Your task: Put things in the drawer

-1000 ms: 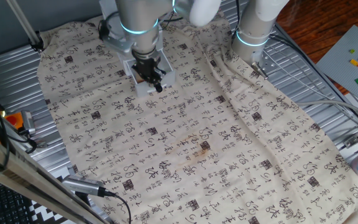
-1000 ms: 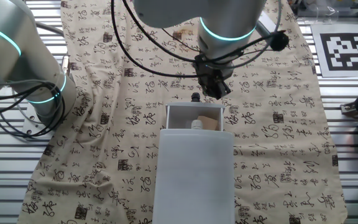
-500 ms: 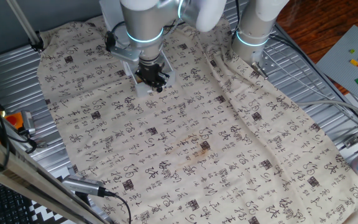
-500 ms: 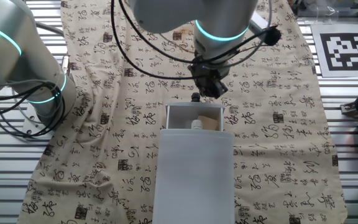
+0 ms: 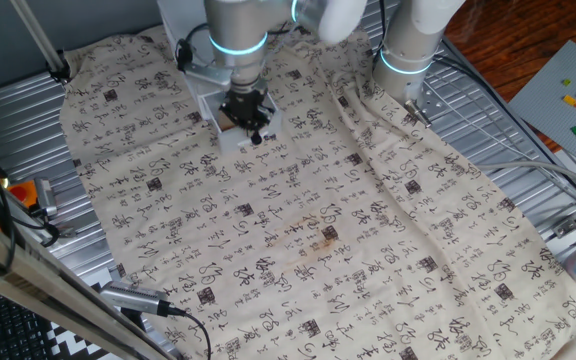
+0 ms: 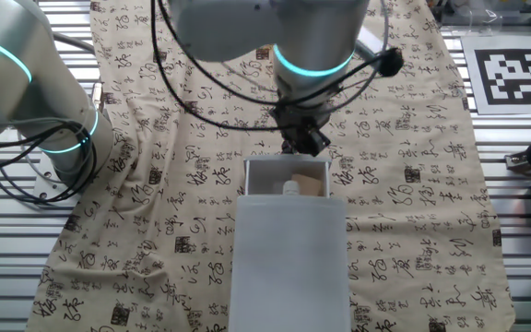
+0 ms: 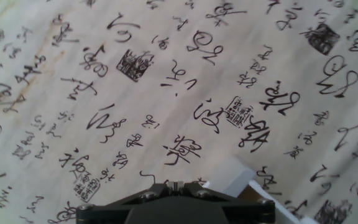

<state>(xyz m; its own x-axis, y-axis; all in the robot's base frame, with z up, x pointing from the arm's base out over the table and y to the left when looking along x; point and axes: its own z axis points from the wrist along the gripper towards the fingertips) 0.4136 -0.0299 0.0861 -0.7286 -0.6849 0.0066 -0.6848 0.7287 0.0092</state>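
With the block (image 6: 308, 187) seen inside the open drawer (image 6: 289, 242), closing is judged pending; the gripper (image 6: 302, 140) sits at its front, fingers closed.

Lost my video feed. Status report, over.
Gripper over drawer front, jaws closed. Tan block inside open drawer. Nothing blocking.

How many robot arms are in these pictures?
2. One arm reaches over the open white drawer, its hand above the drawer's front. The second arm stands idle at the cloth's edge. Nothing suggests a third, though the frames cut off the surroundings.
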